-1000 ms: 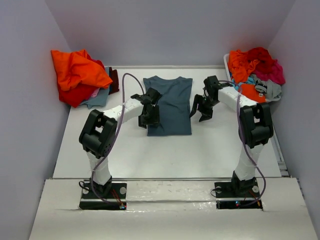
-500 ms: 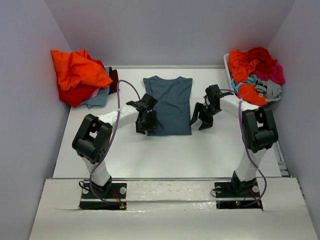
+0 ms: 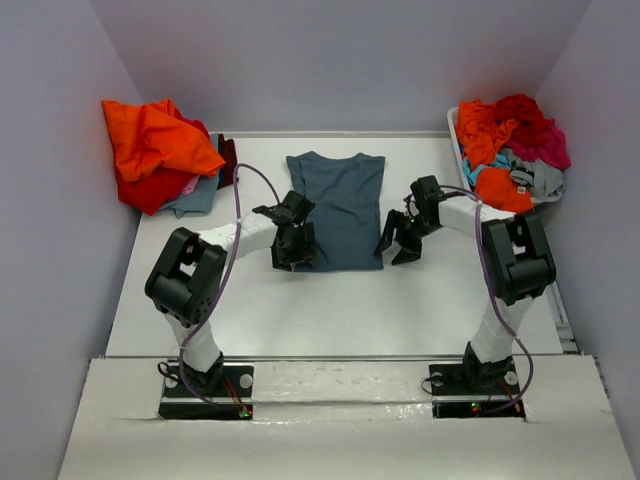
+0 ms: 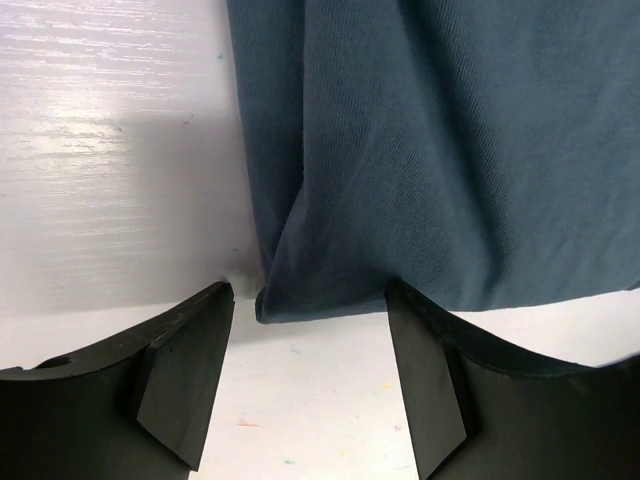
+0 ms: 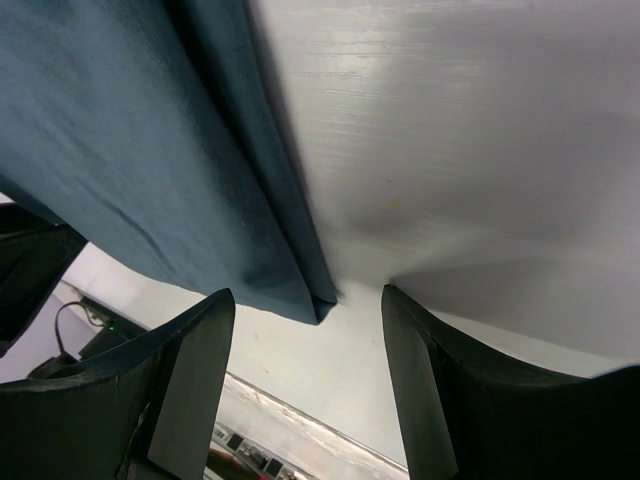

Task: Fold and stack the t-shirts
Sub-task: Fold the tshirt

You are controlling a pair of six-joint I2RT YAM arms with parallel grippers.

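The slate-blue t-shirt (image 3: 340,205) lies flat at the centre of the counter, collar toward the far edge. The left gripper (image 4: 308,303) is at its near-left corner, fingers released, one on each side of the hem corner. The right gripper (image 5: 305,295) is at the near-right corner, fingers likewise released. An orange-and-red heap (image 3: 150,150) occupies the far-left corner; a mixed heap (image 3: 510,140) occupies the far-right corner

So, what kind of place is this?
Probably a robot laboratory cell, not a home: a white table boxed in by plain walls, two arms bolted at its near edge, and heaps of t-shirts at both far corners.
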